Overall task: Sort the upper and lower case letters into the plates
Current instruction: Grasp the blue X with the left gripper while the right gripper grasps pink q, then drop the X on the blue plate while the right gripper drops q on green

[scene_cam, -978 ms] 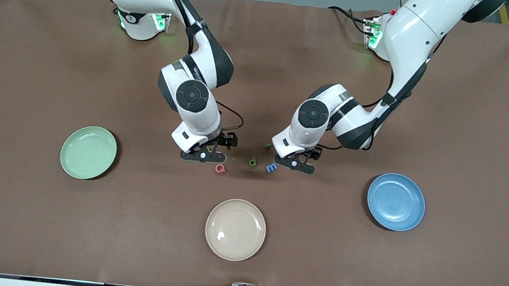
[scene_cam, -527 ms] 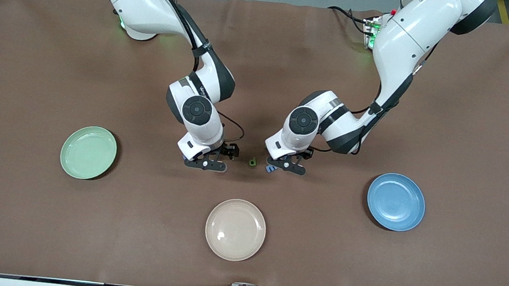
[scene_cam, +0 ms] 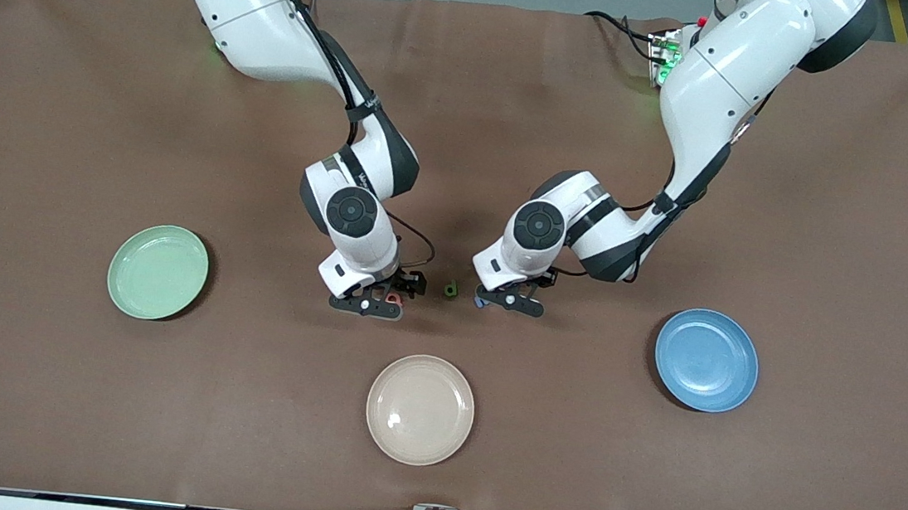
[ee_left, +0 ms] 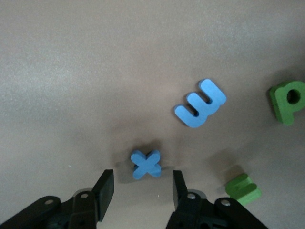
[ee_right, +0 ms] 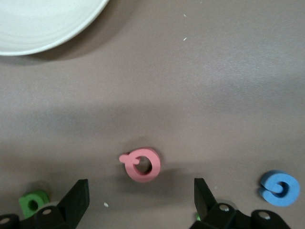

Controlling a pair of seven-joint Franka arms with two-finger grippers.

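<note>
1. The right gripper (scene_cam: 367,305) hangs low over the middle of the brown table (scene_cam: 83,128), jaws spread wide, holding nothing. In its wrist view the pink letter Q (ee_right: 141,164) lies flat on the cloth between the two fingers (ee_right: 76,198), touching neither.
2. The left gripper (scene_cam: 509,301) is just as low, toward the left arm's end of the letter cluster. Its jaws stand moderately open around a small blue x (ee_left: 146,164), with a gap on each side.
3. Other letters lie close by: a blue m (ee_left: 200,103), a green p (ee_left: 287,101) and another green piece (ee_left: 243,187) near the x; a blue letter (ee_right: 279,188) and a green one (ee_right: 31,202) near the Q.
4. Both plates are empty: the mint green plate (scene_cam: 158,271) toward the right arm's end, the blue plate (scene_cam: 706,360) toward the left arm's end. A cream plate (scene_cam: 420,409) sits nearer the camera, also empty.
5. To grasp well, I judge each gripper should drop until the fingertips almost brush the cloth, since these letters are thin.
6. Centre the letter before closing, or one finger will push it sideways.
7. The left gripper must mind the green piece just beside one finger.
</note>
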